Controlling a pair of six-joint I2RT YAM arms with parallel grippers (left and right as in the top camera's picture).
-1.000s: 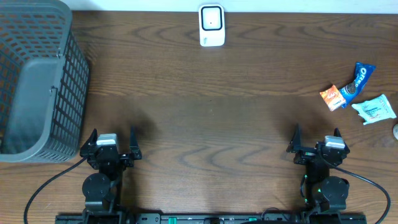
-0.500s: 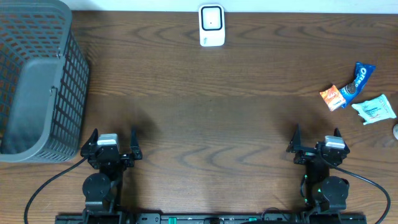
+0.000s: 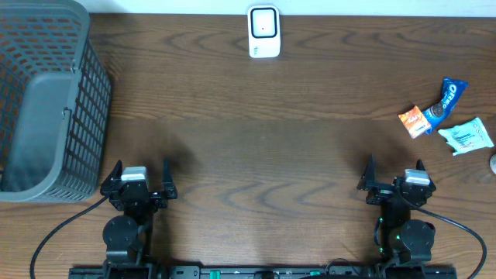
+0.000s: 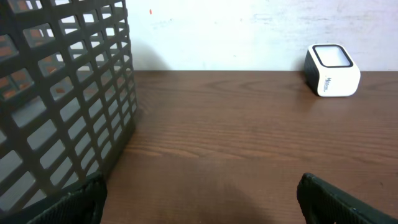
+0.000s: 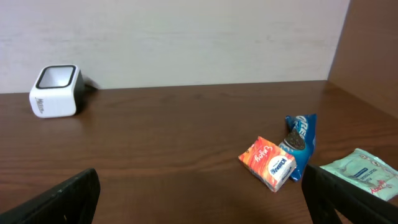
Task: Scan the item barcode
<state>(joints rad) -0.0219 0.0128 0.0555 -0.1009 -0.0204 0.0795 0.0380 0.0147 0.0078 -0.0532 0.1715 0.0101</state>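
Left tool [image 3: 140, 165] and right tool [image 3: 394, 163] gape empty; right wrist sees snacks [image 5: 267, 163], left wrist sees basket [image 4: 62, 93].

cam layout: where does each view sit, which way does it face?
Overhead: above the table, facing straight down; left arm and right arm at near edge, basket left, scanner far, snack packets right.
Left wrist: low on its arm, facing the far wall; open jaws in bottom corners.
Right wrist: likewise, on its arm.
Shared: all three see the scanner.
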